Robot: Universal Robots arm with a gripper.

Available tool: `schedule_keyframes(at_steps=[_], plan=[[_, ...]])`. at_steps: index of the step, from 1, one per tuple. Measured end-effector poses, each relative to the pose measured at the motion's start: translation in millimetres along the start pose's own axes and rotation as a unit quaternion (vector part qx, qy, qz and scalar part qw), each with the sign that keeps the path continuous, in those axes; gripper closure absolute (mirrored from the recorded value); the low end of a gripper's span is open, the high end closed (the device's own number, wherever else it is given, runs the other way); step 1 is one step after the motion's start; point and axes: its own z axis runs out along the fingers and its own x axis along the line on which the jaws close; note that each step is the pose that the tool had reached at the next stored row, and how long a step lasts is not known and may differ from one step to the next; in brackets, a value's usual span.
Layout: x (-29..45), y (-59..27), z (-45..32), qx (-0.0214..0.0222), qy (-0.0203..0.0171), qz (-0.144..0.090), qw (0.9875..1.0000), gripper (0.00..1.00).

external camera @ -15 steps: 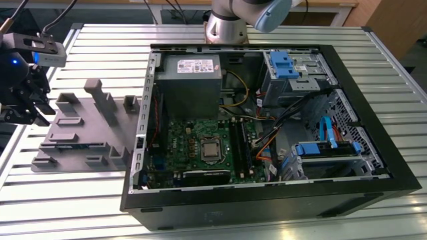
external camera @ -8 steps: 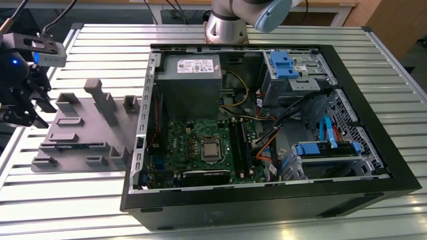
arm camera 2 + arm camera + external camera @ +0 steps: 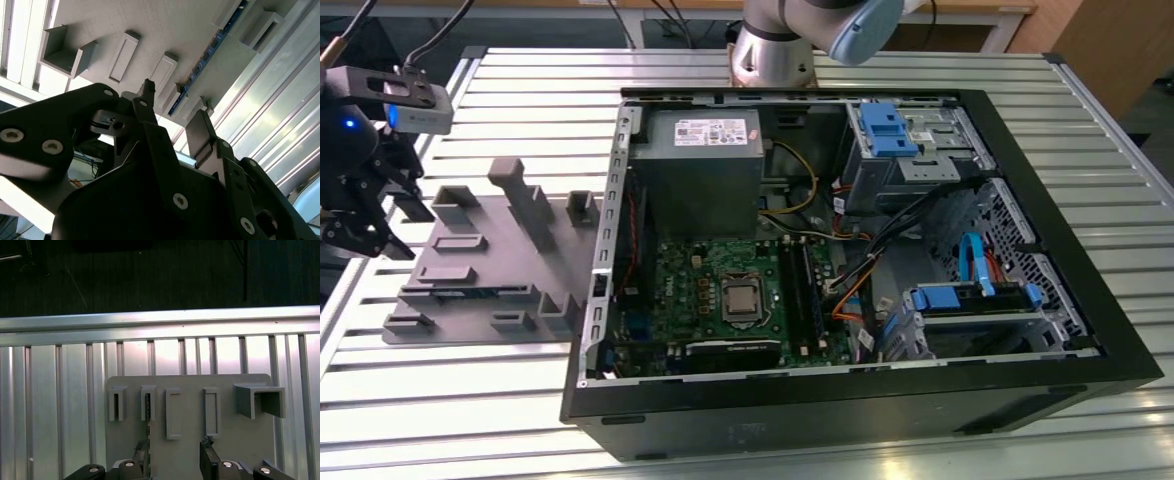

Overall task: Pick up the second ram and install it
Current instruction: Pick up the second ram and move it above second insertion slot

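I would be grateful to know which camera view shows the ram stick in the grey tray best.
The second wrist view: the ram stick runs lengthwise there, its blue edge standing in the grey tray. The exterior view shows it as a short bluish strip in a tray slot; the first wrist view shows a thin dark edge.

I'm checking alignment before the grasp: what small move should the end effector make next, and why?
Probably a small sideways shift to centre on the second ram. In the first wrist view the open end effector hovers over the grey tray, and the stick lines up with one finger rather than the gap.
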Motion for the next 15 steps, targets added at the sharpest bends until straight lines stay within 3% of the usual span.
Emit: schedule_keyframes(at_steps=[2, 3, 9, 10, 13, 15], plan=[[0.0, 0.0, 0.1, 0.0000, 0.0000, 0.000, 1.0000, 0.50], [0.0, 0.0, 0.1, 0.0000, 0.0000, 0.000, 1.0000, 0.44], [0.0, 0.0, 0.1, 0.0000, 0.0000, 0.000, 1.0000, 0.45], [0.0, 0.0, 0.1, 0.0000, 0.0000, 0.000, 1.0000, 0.51], [0.0, 0.0, 0.2, 0.0000, 0.0000, 0.000, 1.0000, 0.58], [0.0, 0.0, 0.2, 0.0001, 0.0000, 0.000, 1.0000, 0.69]])
